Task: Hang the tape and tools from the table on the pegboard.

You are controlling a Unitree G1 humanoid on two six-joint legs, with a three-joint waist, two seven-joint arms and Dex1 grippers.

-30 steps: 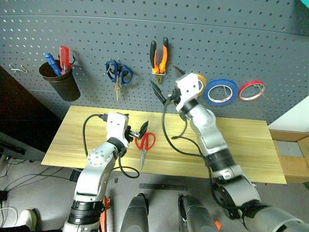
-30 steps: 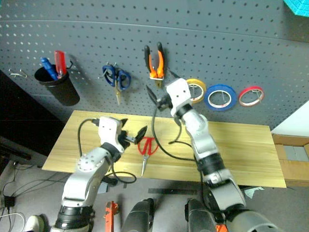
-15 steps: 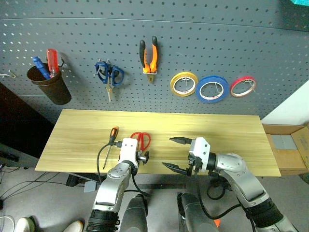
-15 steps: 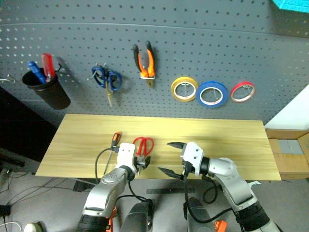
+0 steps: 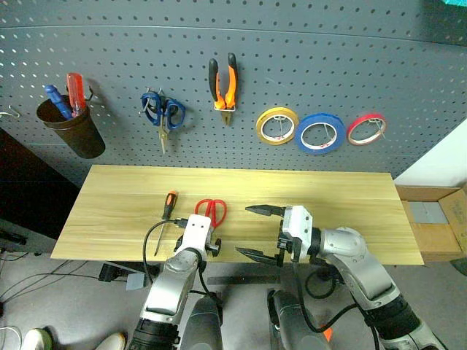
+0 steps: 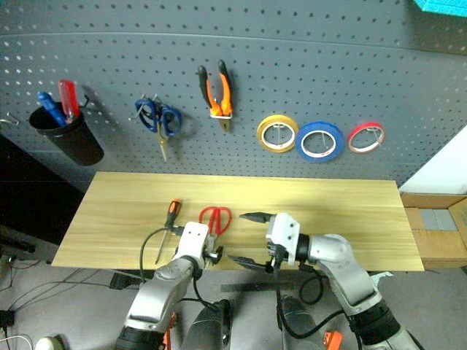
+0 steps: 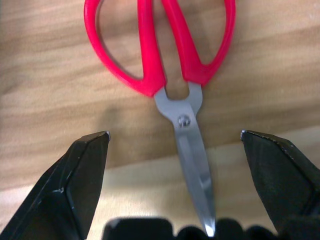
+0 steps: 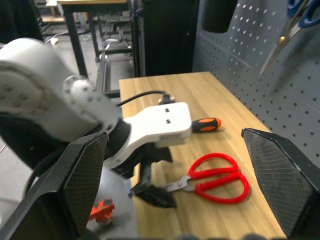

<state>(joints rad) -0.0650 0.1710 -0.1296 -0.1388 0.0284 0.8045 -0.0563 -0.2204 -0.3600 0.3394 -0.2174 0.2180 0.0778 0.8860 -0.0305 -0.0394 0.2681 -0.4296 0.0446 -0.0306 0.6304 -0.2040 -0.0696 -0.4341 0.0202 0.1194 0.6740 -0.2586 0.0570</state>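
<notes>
Pale yellowish wooden worktop (image 5: 350,197): red-looped scissors (image 5: 210,211) are laid near the front edge, loops toward the wall. A small orange-and-black screwdriver (image 5: 166,213) is laid just left of them.

Left claw (image 7: 175,150) is held spread apart over the scissor blades, nothing gripped. Right claw (image 5: 257,232) is held wide apart to the right, empty.

Dark grey pegboard (image 5: 350,65): orange-and-black pliers (image 5: 223,82) and the wide blue tape ring (image 5: 320,133) are hung there.
</notes>
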